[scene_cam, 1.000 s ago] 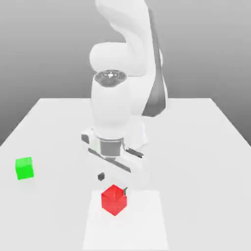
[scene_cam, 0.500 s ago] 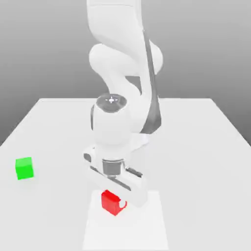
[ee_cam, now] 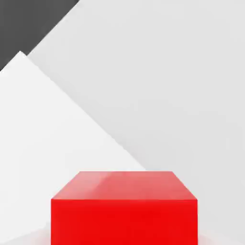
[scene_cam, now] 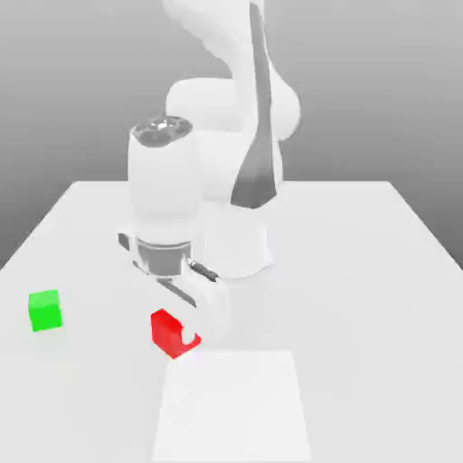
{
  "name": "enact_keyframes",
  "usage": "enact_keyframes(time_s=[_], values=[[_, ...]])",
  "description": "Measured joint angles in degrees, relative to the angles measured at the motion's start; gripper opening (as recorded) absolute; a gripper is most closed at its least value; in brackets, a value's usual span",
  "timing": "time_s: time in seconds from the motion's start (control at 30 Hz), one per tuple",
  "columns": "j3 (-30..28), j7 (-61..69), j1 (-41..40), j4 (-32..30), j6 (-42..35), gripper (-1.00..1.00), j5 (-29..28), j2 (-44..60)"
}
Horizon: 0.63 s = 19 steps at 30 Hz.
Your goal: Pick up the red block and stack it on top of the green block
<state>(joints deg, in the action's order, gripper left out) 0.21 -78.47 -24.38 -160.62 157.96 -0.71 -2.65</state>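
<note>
From where I stand, the white Panda arm's two-finger gripper (scene_cam: 181, 339) is clamped on the small glossy red cube (scene_cam: 167, 331), holding it lifted just above the pale grey tabletop (scene_cam: 362, 271). The cube hangs at about eleven o'clock from the lighter white square patch (scene_cam: 233, 407) on the table, near its corner. The small bright green cube (scene_cam: 44, 310) sits on the table at roughly nine o'clock from the red one, well apart from it. From the hand camera, the red cube (ee_cam: 124, 210) shows its shiny upper face with the table (ee_cam: 182, 86) spread out beneath it.
</note>
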Motion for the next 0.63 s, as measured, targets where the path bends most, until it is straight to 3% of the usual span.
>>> enact_keyframes(time_s=[0.3,0.5,0.53,0.63], values=[[-12.4,3.0,-19.5,2.8,-5.1,-1.00,-1.8,-2.5],[-12.1,7.4,-21.8,3.6,3.8,-1.00,3.7,7.4],[-11.3,8.4,-22.2,3.7,5.5,1.00,5.1,9.2],[-11.3,8.4,-22.2,3.7,5.5,1.00,5.1,9.2]])
